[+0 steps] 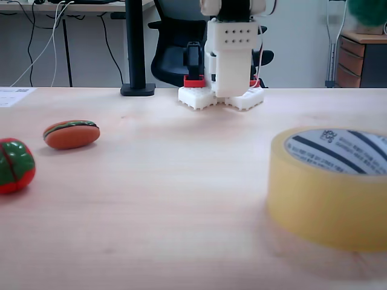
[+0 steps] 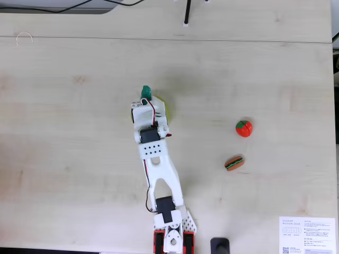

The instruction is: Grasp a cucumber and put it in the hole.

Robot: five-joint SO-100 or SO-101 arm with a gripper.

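Observation:
In a fixed view from above, my gripper (image 2: 146, 98) hangs over the yellow tape roll (image 2: 165, 109) and covers most of it, hole included. The dark-green cucumber (image 2: 145, 92) sticks out past the fingertips, and the jaws are shut on it. In a fixed view from table height, the tape roll (image 1: 320, 199) stands at the front right. Its white, dark-striped inner core (image 1: 338, 151) shows around the hole. The arm's white base (image 1: 233, 66) stands at the back of the table.
A round red-and-green toy (image 1: 13, 164) (image 2: 244, 128) and an orange oval toy (image 1: 71, 134) (image 2: 234, 163) lie apart from the roll. A black post (image 1: 136, 48) stands beside the arm's base. A printed sheet (image 2: 307, 235) lies at the table corner.

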